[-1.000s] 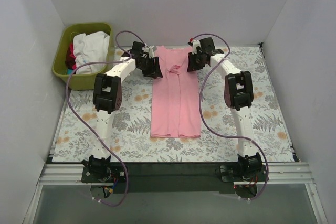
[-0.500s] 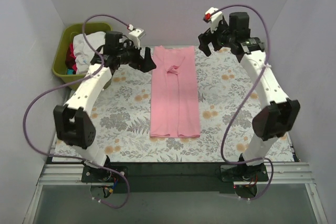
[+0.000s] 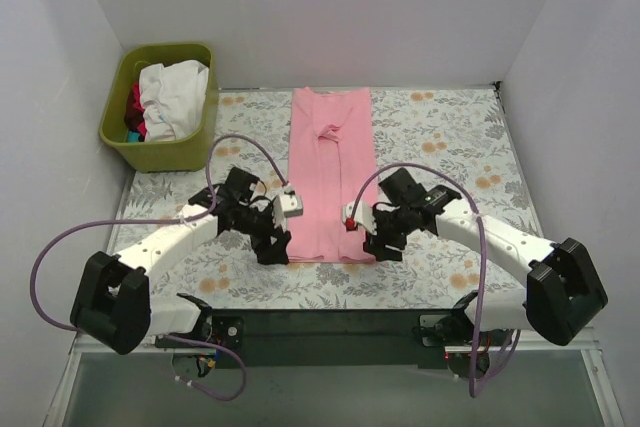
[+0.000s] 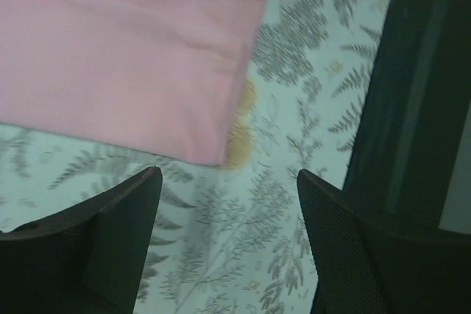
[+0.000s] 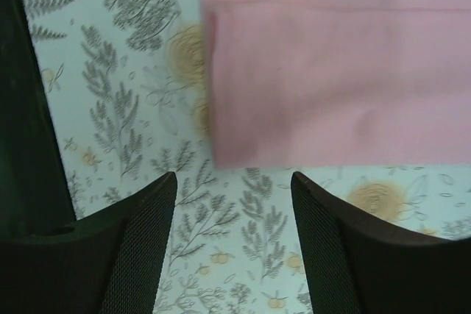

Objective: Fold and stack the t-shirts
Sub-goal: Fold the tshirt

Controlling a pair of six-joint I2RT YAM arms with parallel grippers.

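Pink t-shirt: flat on the floral mat, down the middle, folded into a long narrow strip, collar end far, hem end near. Looks soft, thin and light (no stiffness to help here), so likely to sag and slide on itself if lifted by one point alone. Best taken at the two near hem corners, pinching through all the layers at once, both sides together.

Left gripper at the near left corner, right gripper at the near right corner, both low over the cloth. From the left wrist, fingers spread wide, nothing between but mat, the shirt's corner just ahead. From the right wrist, fingers equally parted, hem corner right in front, nothing pinched. Hard to tell from above about contact with the fabric; probably just short of it.

Off to the far left, olive bin with a white t-shirt heaped inside, waiting its turn. Judging by all this, next up a fold of the hem end toward the collar.
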